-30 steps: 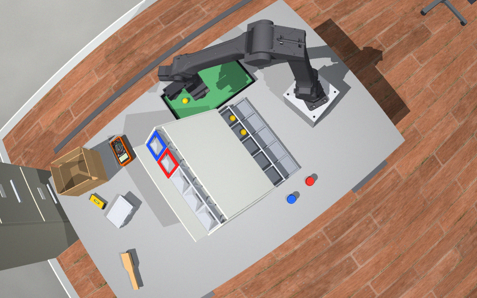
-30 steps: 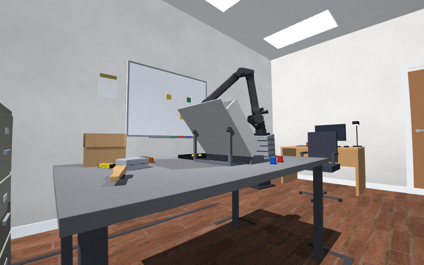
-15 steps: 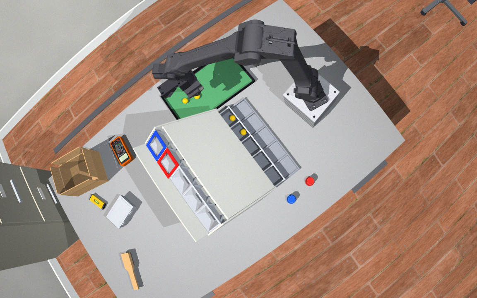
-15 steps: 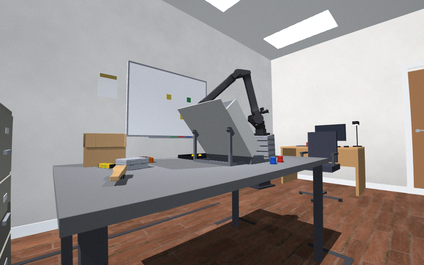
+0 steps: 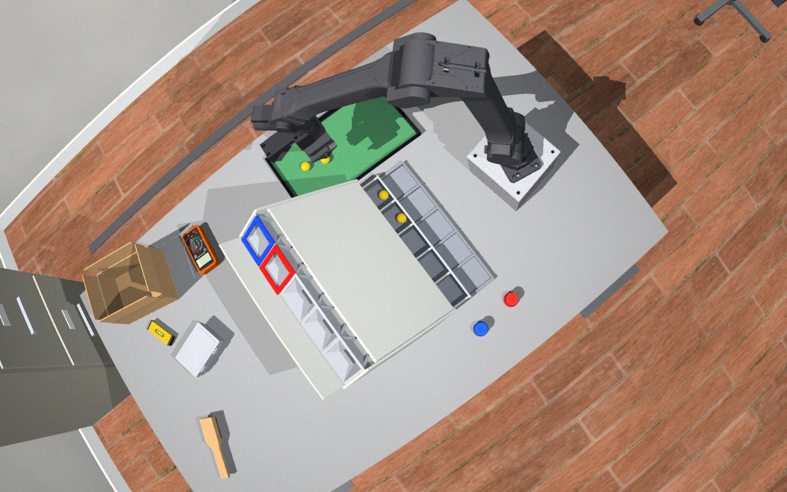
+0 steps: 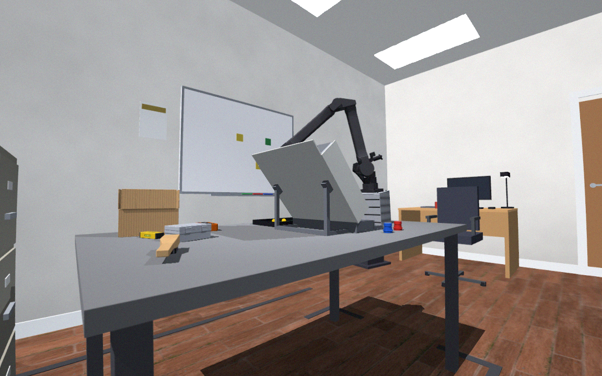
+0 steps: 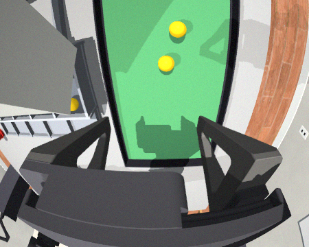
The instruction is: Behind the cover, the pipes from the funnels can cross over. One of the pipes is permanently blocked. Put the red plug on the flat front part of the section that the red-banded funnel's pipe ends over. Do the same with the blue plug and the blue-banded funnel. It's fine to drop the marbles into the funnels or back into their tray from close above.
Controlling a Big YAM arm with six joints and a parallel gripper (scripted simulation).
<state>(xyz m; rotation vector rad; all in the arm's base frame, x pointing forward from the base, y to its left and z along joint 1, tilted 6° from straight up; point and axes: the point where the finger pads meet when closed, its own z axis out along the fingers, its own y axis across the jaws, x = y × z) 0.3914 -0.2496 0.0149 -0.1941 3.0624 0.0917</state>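
Note:
My gripper is open and empty above the green marble tray; in the wrist view its fingers frame the tray's near end. Two yellow marbles lie in the tray beyond the fingertips. The slanted cover hides the pipes. The blue-banded funnel and the red-banded funnel are at its upper end. Two marbles lie in the first two sections of the row at the cover's lower end. The red plug and the blue plug stand on the table beyond that row's other end.
A cardboard box, a multimeter, a small yellow level, a white case and a wooden block lie on the table's funnel side. The arm's base stands beside the section row. A filing cabinet stands off the table.

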